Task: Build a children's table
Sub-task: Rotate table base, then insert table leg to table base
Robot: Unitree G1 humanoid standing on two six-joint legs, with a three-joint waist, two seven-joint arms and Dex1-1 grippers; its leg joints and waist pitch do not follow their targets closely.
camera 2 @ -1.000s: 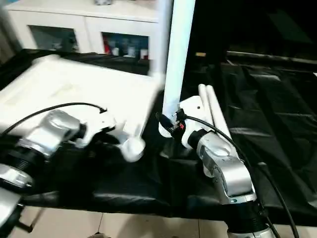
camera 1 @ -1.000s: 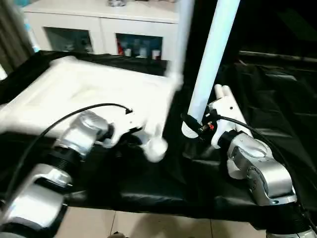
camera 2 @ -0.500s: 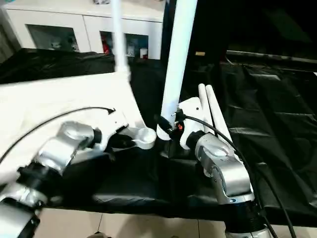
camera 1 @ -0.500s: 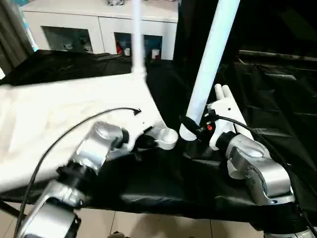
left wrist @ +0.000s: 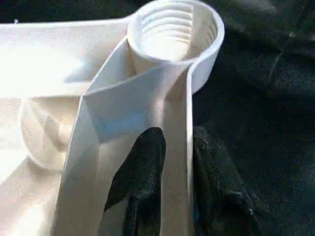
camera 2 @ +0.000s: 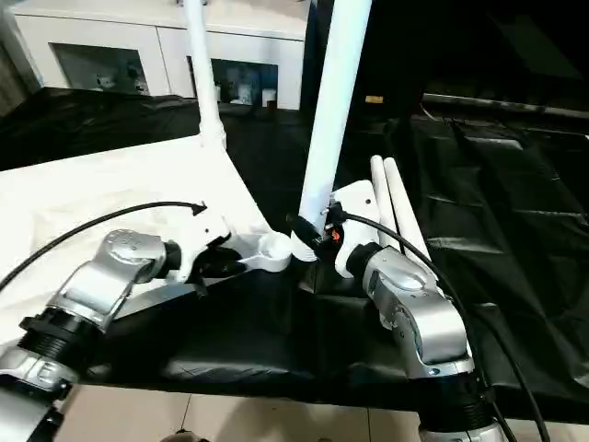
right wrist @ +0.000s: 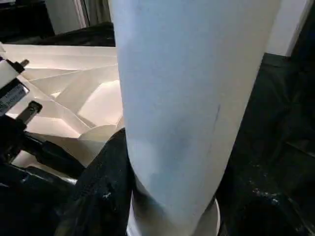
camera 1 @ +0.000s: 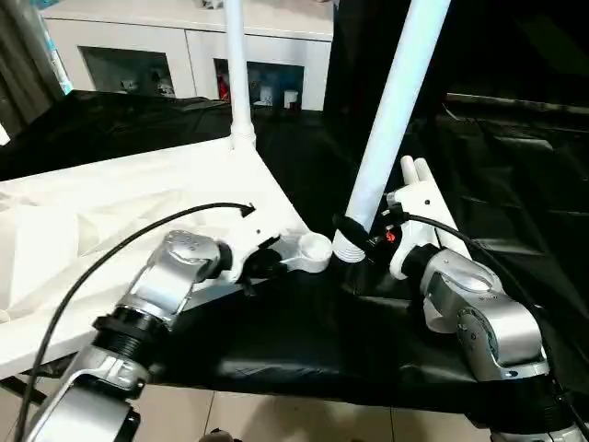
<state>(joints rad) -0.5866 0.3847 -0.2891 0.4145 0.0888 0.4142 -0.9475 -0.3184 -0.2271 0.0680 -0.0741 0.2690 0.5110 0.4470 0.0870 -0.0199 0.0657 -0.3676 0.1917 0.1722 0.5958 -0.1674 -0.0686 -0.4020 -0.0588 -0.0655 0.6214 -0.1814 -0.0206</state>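
Observation:
The children's table top (camera 1: 138, 212) lies upside down on the black cloth, ribbed side up. One white leg (camera 1: 235, 74) stands upright in its far corner socket. My left gripper (camera 1: 262, 262) is open around the top's thin rim wall, with one black finger (left wrist: 142, 167) on each side of it. It is just behind the empty threaded corner socket (left wrist: 206, 54). My right gripper (camera 1: 352, 230) is shut on a second leg (camera 1: 391, 110) and holds it upright. That leg's lower end hangs right beside the near corner socket (camera 1: 313, 249).
Two more white legs (camera 1: 421, 177) lie side by side on the black-draped table (camera 1: 515, 203) behind my right hand. A white cabinet with glass doors (camera 1: 184, 46) stands at the back. Tiled floor (camera 1: 276, 419) shows below the table's near edge.
The table top has swung round in my left gripper. Its near corner socket now lies next to the held leg's base, and its standing leg has moved left. My right arm held still.

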